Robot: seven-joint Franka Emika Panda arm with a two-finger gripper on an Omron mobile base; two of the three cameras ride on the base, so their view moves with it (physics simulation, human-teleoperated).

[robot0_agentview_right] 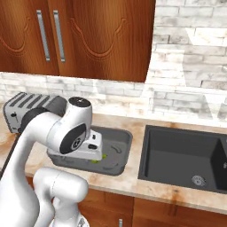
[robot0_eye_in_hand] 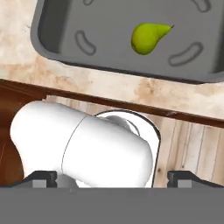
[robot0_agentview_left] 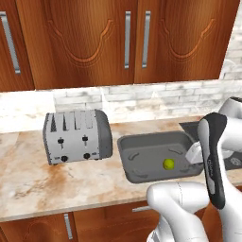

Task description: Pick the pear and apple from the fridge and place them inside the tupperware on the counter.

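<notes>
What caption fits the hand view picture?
Pear lying on its side in the grey tupperware on the counter.

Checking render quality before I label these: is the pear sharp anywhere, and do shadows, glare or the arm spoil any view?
Hand view: the pear is crisp, evenly lit, lying in the tupperware with hardly any shadow or glare. Left base view: pear small but clear. Right base view: the arm blocks most of it, just a green sliver.
</notes>
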